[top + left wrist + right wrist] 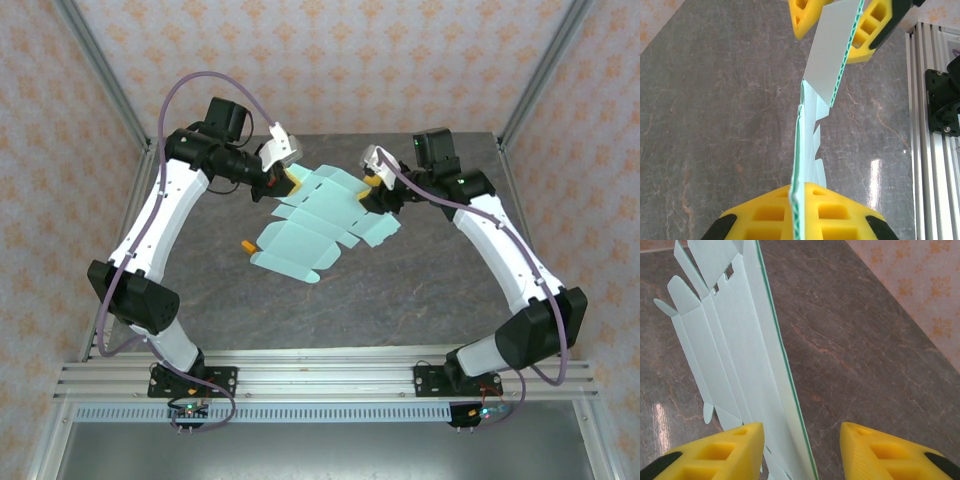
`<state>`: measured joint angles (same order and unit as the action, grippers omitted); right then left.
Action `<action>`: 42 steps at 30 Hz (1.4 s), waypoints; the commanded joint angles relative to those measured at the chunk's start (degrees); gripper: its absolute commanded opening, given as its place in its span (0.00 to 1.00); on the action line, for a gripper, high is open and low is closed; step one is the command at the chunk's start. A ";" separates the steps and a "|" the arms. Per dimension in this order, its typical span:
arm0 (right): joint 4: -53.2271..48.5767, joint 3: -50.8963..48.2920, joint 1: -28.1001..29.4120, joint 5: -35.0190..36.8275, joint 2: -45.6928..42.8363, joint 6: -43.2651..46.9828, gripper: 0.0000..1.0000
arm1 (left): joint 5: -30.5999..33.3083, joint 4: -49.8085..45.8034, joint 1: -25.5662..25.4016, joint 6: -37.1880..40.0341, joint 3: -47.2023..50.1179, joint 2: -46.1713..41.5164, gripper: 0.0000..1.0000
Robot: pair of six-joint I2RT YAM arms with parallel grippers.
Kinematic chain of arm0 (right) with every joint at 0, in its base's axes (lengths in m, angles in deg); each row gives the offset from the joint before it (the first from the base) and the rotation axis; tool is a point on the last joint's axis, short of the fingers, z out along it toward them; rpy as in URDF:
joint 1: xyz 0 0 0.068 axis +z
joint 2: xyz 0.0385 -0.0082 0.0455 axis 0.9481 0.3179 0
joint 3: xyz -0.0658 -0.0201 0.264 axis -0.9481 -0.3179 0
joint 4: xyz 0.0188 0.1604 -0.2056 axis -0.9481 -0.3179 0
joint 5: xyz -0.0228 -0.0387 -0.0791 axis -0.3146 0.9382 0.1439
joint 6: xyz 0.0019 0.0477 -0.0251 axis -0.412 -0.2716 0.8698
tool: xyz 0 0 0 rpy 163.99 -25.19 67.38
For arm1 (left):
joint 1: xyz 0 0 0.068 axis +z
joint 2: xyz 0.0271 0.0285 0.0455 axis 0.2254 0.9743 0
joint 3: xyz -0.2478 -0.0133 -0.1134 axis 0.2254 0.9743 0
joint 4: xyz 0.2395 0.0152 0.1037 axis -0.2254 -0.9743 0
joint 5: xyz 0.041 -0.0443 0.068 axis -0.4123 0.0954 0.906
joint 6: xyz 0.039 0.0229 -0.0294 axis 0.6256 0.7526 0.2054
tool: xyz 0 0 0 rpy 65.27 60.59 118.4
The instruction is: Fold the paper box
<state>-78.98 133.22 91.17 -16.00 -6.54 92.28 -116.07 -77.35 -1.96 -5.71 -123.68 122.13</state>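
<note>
The left arm [150, 225] and right arm [505, 245] had white shells between black joints, looping mauve cables [170, 100], yellow pocketed fingers [765, 220], and black screwed-down base plates [195, 380].

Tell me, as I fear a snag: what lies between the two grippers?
The unfolded paper box spans the stretch from left gripper to right gripper, as the top view shows.

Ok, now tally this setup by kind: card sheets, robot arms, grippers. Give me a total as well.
Card sheets: 1, the paper box, flat and unfolded
Robot arms: 2, the left arm and the right arm
Grippers: 2, the left gripper and the right gripper
Total: 5
</note>
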 commanded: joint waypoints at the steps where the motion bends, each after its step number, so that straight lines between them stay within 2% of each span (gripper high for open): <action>1: -0.75 3.10 -0.03 -4.07 2.11 3.78 0.40 | -1.75 -1.51 0.39 0.93 -1.62 -1.35 0.00; 5: -3.67 5.83 -0.08 -5.20 4.02 4.03 0.31 | -1.75 -1.42 0.37 0.83 -1.62 -1.29 0.00; 12: -1.93 5.04 -0.09 -6.32 3.28 3.28 0.30 | -1.49 -1.25 0.39 0.33 -1.80 -0.54 0.00; 19: -1.62 5.11 -0.03 -5.17 2.90 2.53 0.25 | -1.23 -1.30 0.41 0.01 -1.89 0.06 0.00; 31: -0.48 5.90 -0.10 -5.16 2.86 0.98 0.26 | -1.34 -1.28 0.40 0.11 -1.97 0.17 0.00; 39: -1.44 7.05 -0.02 -5.86 3.29 0.82 0.20 | -1.39 -1.16 0.44 0.03 -2.00 0.36 0.00; 42: -2.10 7.54 -0.08 -6.48 3.48 0.89 0.14 | -1.36 -1.03 0.39 -0.11 -1.98 0.30 0.00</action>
<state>-81.14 137.98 91.17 -20.22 -2.52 93.55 -116.16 -77.26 -1.93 -5.73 -124.01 122.24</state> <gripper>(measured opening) 0.147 0.060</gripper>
